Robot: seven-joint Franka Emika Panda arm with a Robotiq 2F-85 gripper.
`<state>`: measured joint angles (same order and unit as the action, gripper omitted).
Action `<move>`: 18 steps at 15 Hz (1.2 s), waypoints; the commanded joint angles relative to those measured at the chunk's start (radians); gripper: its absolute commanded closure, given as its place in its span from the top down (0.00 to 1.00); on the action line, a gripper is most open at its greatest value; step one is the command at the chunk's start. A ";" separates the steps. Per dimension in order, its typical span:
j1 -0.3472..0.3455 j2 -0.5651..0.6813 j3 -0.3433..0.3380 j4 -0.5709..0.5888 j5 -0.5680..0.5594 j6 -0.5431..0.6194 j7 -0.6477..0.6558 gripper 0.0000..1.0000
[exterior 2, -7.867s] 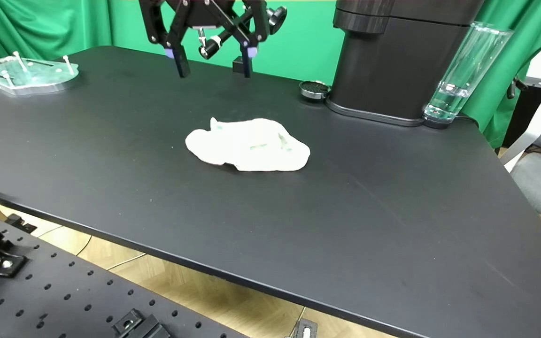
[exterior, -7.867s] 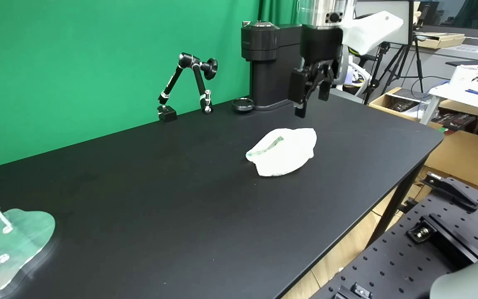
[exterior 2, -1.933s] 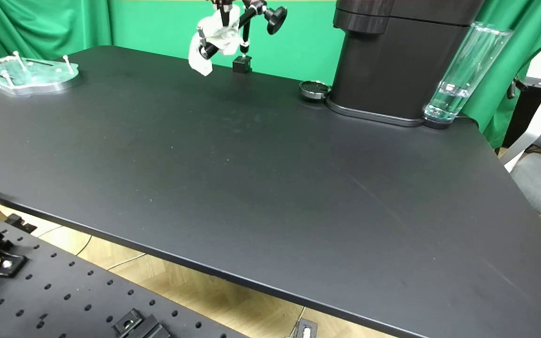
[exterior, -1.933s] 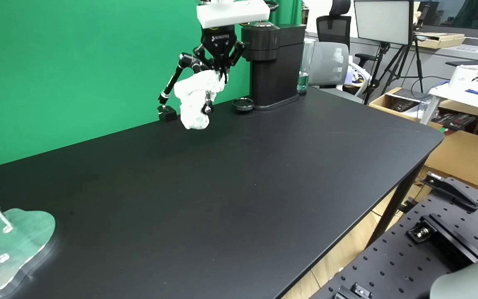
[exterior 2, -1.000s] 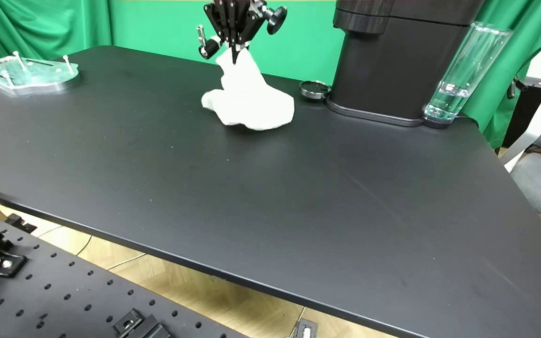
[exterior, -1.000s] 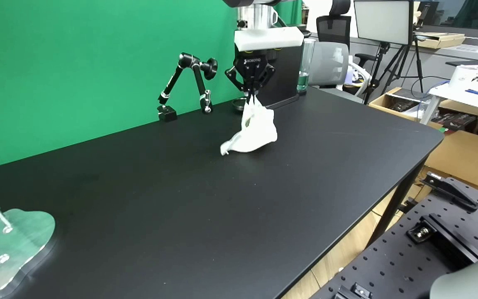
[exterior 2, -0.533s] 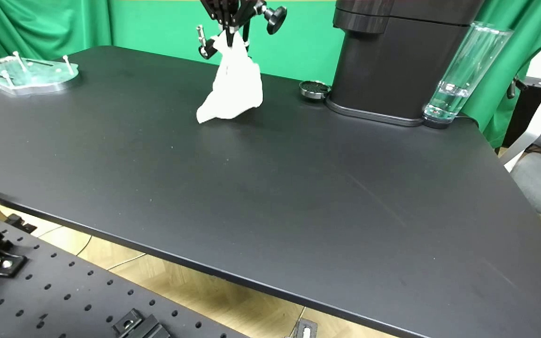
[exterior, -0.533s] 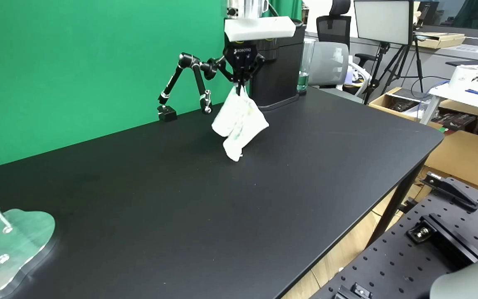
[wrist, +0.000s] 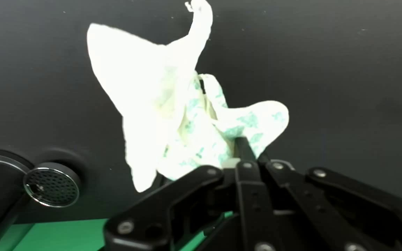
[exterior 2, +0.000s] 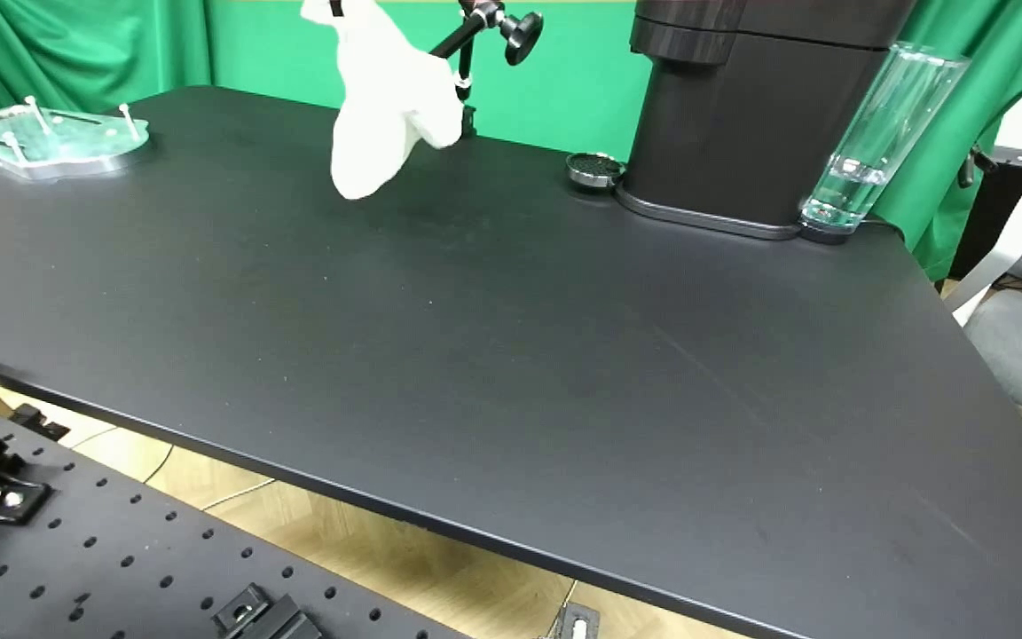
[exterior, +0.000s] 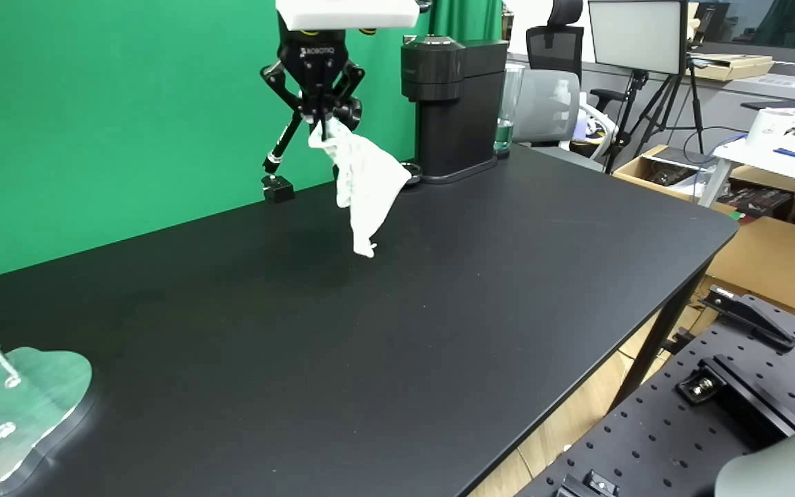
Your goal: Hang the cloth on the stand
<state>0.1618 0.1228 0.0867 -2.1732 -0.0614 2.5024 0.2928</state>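
Observation:
My gripper (exterior: 323, 132) is shut on one end of the white cloth (exterior: 372, 183), high over the back of the table. The rest of the cloth (exterior 2: 378, 102) hangs slanting, its tail clear of the tabletop. In the wrist view green prints show on the cloth (wrist: 145, 80), bunched at the fingers (wrist: 245, 150). Right behind is the stand, a black jointed arm; its base (exterior: 278, 188) and knob (exterior 2: 522, 38) show, while cloth and gripper cover much of the rest. Whether cloth and stand touch, I cannot tell.
A tall black machine (exterior: 456, 110) stands right of the stand in both exterior views, with a clear water tank (exterior 2: 875, 133) beside it. A round metal dish (exterior 2: 594, 170) sits at its foot. Far left lies a green plate (exterior: 32, 393) with pegs. Green cloth backs the table.
Earlier the cloth lay on the table under the open gripper. Over the last second the gripper, shut on the cloth, has moved up and left across the stand; the cloth now trails behind it.

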 commanded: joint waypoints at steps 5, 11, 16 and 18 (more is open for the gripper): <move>0.017 0.021 0.012 0.095 -0.043 -0.032 0.026 0.00; 0.004 -0.003 -0.006 0.100 -0.049 -0.044 0.041 0.00; -0.048 0.002 -0.049 0.084 -0.043 -0.023 0.008 0.00; -0.074 0.003 -0.068 0.079 -0.036 -0.021 -0.002 0.00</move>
<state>0.1170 0.1349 0.0407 -2.0875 -0.0976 2.4879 0.2918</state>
